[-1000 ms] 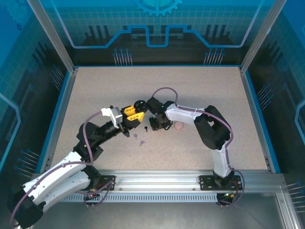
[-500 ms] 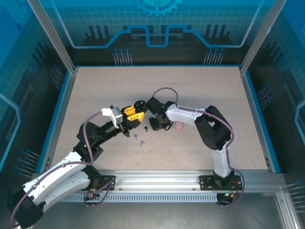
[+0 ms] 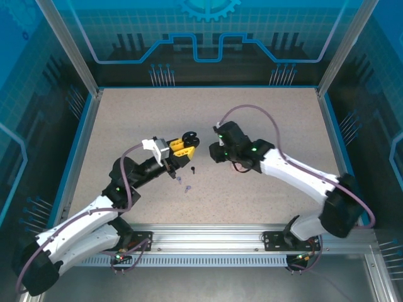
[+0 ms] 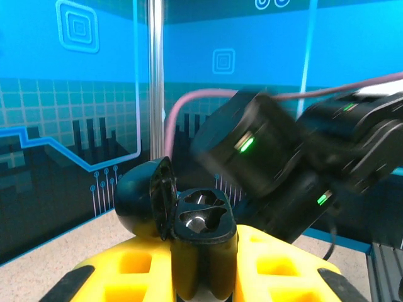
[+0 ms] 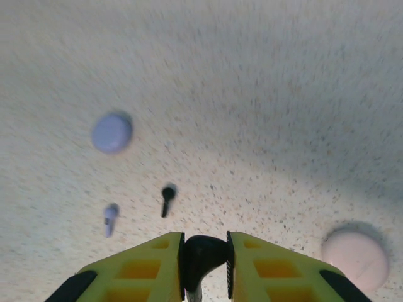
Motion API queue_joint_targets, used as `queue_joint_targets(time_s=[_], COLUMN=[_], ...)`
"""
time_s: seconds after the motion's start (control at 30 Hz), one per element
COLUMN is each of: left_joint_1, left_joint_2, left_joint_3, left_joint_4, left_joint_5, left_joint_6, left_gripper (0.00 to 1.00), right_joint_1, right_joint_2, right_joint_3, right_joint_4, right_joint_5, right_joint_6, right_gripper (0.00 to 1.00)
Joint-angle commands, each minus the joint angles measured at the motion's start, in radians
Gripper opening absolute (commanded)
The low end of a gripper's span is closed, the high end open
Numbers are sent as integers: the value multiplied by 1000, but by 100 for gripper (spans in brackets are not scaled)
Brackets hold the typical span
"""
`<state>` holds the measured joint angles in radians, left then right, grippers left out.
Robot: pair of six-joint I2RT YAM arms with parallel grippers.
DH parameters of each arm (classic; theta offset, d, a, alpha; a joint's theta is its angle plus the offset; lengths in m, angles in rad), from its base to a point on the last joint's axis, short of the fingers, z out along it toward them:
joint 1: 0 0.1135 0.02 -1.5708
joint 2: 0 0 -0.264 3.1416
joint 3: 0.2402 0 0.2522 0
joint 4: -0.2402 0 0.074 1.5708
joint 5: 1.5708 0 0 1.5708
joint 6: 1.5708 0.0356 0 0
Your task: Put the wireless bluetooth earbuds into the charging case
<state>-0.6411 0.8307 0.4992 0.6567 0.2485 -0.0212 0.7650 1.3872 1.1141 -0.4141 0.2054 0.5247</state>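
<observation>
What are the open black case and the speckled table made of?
The black case: likely smooth, semi-gloss plastic; soft highlights on its rounded lid. The table: matte speckled laminate or stone, cannot tell which; dark flecks on beige, no shine.

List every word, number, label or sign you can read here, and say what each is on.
No readable words or numbers anywhere.
Gear emblem: a picture sign on the back panel, no lettering.
Nested-squares symbol: printed on the wall panel, no lettering.
Black charging case: no visible marking.
</observation>
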Motion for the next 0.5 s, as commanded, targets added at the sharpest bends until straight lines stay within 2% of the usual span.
queue_joint_targets(time_s=[0.0, 0.23, 0.47], left_joint_1=[-10, -11, -12], left_joint_2=[40, 151, 224], left_joint_3=[-14, 19, 25], left_joint_4=[102, 184, 251], left_joint_5=[-20, -22, -20], left_joint_6=[-7, -13, -36], left_gripper=[0, 0, 0], right_joint_1=[3, 5, 30], right_joint_2=[-124, -322, -329], right_joint_3=[-44, -34, 52], right_joint_4=[92, 183, 207], right_joint_5=[27, 15, -6], right_joint_6=[18, 24, -2], right_gripper=[23, 22, 22])
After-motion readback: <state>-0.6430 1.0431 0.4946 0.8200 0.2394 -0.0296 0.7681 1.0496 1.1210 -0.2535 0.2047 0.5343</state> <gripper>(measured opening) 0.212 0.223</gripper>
